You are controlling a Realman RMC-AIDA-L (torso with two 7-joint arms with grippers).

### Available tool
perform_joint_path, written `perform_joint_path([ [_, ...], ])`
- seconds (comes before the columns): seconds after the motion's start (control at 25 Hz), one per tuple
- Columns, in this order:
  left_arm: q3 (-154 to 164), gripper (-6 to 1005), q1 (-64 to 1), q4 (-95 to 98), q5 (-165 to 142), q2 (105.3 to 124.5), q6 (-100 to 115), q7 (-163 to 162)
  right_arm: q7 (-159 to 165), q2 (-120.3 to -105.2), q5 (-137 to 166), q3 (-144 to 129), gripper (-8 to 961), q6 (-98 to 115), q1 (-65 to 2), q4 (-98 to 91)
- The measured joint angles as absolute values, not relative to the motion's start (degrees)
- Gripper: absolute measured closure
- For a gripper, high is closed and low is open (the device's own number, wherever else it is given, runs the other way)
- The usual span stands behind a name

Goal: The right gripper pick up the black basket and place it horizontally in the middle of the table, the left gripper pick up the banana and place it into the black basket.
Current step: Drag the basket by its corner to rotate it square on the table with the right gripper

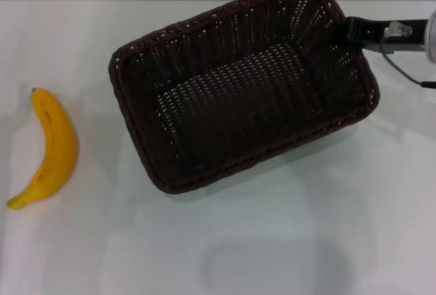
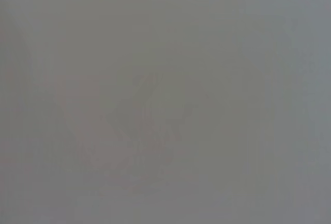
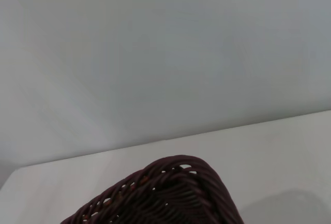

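The black basket lies skewed across the middle of the white table, its long side running from lower left to upper right, and it is empty. My right gripper reaches in from the right edge and is shut on the rim at the basket's far right end. The right wrist view shows one corner of the basket close below the camera. The banana lies alone on the table at the far left, apart from the basket. The left gripper is out of view; the left wrist view shows only flat grey.
A thin cable hangs by the right arm. A pale wall stands behind the table's far edge. Bare tabletop lies between the banana and the basket and in front of the basket.
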State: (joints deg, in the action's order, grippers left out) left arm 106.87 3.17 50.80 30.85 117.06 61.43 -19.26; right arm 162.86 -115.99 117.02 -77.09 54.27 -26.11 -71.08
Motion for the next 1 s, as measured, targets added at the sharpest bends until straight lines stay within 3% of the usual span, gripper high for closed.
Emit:
perform_joint_path([
  [1.0, 106.9, 122, 3.0, 50.4, 30.2, 117.14, 60.8, -19.2, 162.8, -115.97, 115.2, -84.0, 780, 51.2, -25.5, -71.4],
])
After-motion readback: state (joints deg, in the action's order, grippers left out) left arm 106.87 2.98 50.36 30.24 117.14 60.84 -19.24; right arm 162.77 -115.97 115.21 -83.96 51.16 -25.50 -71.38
